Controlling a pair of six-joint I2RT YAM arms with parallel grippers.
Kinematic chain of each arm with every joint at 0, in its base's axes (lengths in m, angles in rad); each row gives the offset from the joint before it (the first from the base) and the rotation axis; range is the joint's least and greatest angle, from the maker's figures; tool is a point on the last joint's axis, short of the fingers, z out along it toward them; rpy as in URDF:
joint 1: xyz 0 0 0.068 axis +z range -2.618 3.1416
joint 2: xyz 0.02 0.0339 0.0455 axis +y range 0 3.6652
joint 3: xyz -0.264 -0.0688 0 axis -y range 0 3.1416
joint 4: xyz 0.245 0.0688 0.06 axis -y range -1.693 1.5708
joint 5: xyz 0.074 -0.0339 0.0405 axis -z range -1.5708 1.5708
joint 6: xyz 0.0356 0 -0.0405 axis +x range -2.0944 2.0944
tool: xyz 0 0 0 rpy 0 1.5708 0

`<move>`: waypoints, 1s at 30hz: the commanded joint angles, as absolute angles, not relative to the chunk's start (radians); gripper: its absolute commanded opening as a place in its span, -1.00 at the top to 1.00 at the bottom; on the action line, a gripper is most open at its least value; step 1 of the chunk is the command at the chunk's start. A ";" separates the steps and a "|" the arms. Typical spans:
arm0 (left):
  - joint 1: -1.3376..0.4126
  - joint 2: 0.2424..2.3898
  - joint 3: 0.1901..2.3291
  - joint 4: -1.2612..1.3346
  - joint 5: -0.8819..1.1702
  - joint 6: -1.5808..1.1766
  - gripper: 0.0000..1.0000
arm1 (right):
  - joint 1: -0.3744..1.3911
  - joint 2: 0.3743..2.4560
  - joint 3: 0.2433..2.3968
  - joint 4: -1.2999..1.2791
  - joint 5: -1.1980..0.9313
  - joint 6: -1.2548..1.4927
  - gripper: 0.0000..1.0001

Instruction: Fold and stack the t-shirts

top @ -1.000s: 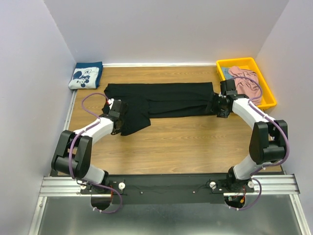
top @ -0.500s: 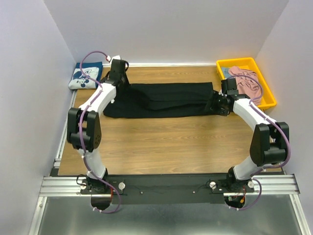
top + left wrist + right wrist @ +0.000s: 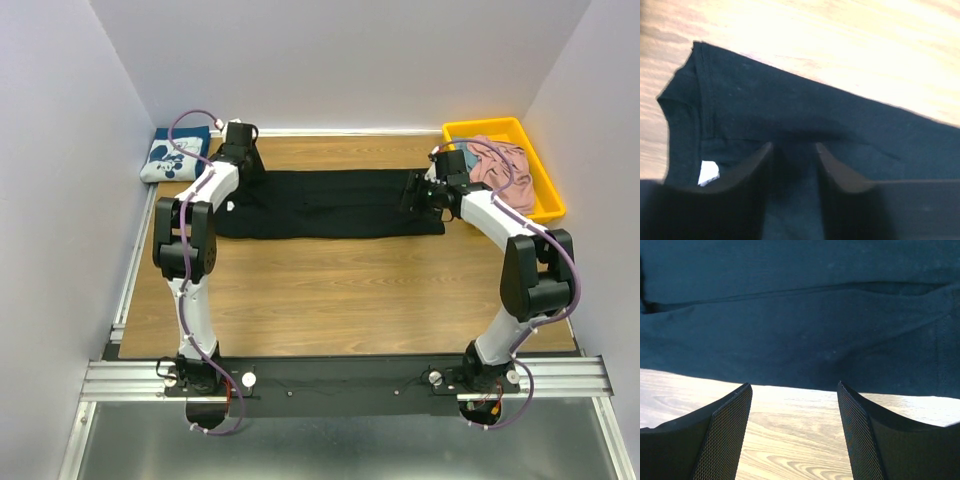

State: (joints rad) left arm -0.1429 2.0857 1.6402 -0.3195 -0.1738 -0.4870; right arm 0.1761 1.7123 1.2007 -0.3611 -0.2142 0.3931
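Note:
The black t-shirt (image 3: 330,203) lies as a long folded strip across the far half of the wooden table (image 3: 340,290). My left gripper (image 3: 243,172) hovers at its far-left end. In the left wrist view it (image 3: 794,147) is open, with black cloth (image 3: 790,110) flat beneath the jaws and a white label (image 3: 707,172) showing. My right gripper (image 3: 411,195) is at the strip's right end. In the right wrist view it (image 3: 794,386) is open over bare wood, the shirt's edge (image 3: 800,355) just ahead. A folded navy t-shirt (image 3: 176,155) with a white print sits in the far-left corner. A pink t-shirt (image 3: 505,168) is bunched in a tray.
A yellow tray (image 3: 482,127) stands at the far right and holds the pink shirt. White walls close in the table on the left, back and right. Bare wood (image 3: 350,300) stretches between the shirt and the arm bases.
My left arm swung from the near-left to the far-left end, carrying the shirt's loose flap onto the strip, then opened. My right gripper shifted left along the shirt's right end.

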 commanded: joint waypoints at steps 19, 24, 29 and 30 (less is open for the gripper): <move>0.031 1.419 0.841 -0.120 -0.209 -0.617 -0.54 | 0.035 1.598 0.973 -0.189 -0.170 0.577 -0.51; 0.041 1.485 0.828 -0.057 -0.169 -0.638 -0.53 | 0.005 1.588 0.916 -0.088 -0.265 0.626 -0.49; 0.046 1.534 0.842 -0.019 -0.163 -0.660 -0.41 | -0.046 1.575 0.865 -0.013 -0.328 0.649 -0.41; 0.045 1.540 0.845 -0.017 -0.163 -0.663 -0.33 | -0.052 1.571 0.859 -0.009 -0.336 0.649 -0.40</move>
